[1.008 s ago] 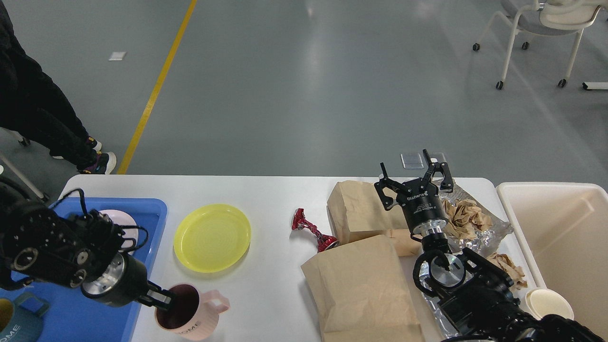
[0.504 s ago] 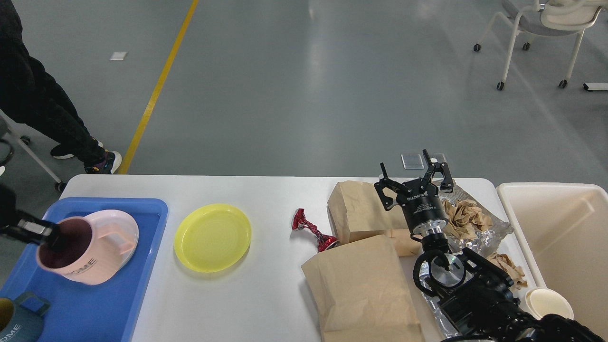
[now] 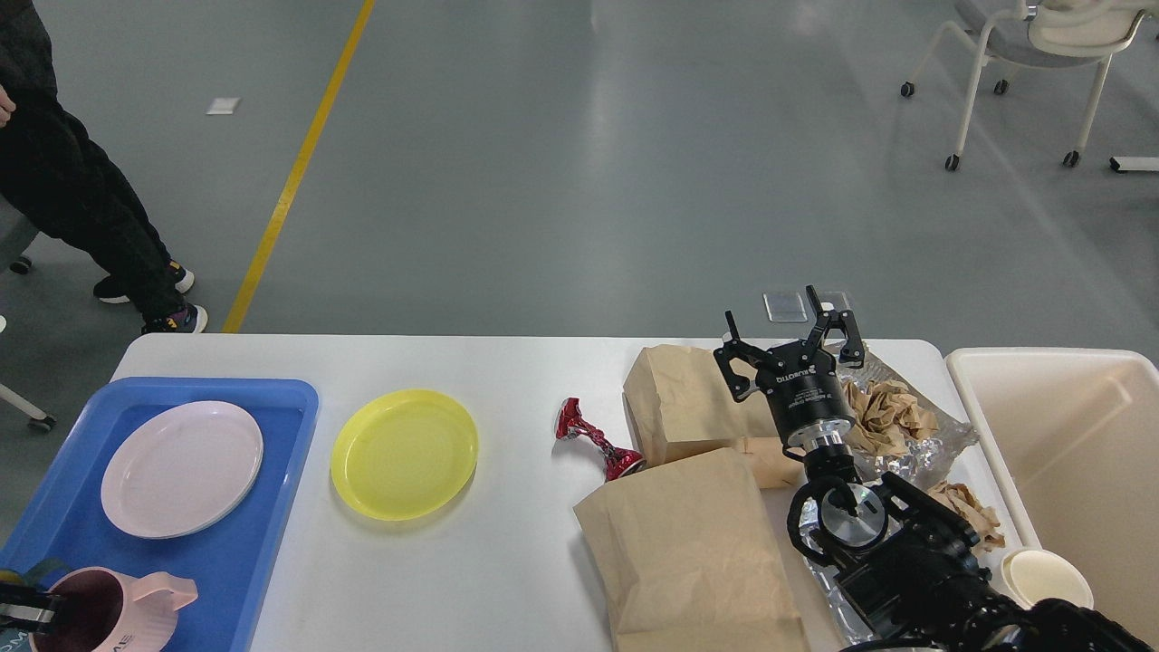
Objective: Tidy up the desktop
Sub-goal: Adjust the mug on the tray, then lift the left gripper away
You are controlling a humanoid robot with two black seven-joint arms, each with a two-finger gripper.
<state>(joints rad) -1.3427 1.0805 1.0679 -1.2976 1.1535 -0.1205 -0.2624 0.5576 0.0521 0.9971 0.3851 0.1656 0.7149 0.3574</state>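
Change: the pink mug [image 3: 100, 611] is no longer on the desktop [image 3: 507, 552]; half a second ago it was carried over the pink plate [image 3: 181, 468], and now it is seen at the near corner of the blue tray [image 3: 272, 471].
Left gripper: only a sliver [image 3: 23, 608] is seen at the mug's rim by the frame edge; its fingers are closed on the rim.
Right gripper: [image 3: 788, 340] unmoved, fingers spread, nothing held, raised over the paper bags [image 3: 688, 543].
Meaning: one dish is still being sorted; the yellow plate [image 3: 404, 453] is likely next for the tray.
Desktop: white, matte, wide, filling the lower frame; bare in the middle, tray on its left.
Clutter: the red wrapper [image 3: 593, 439], bags, foil and crumpled paper [image 3: 883, 412] are left on its right, beside the cream bin [image 3: 1068, 435].
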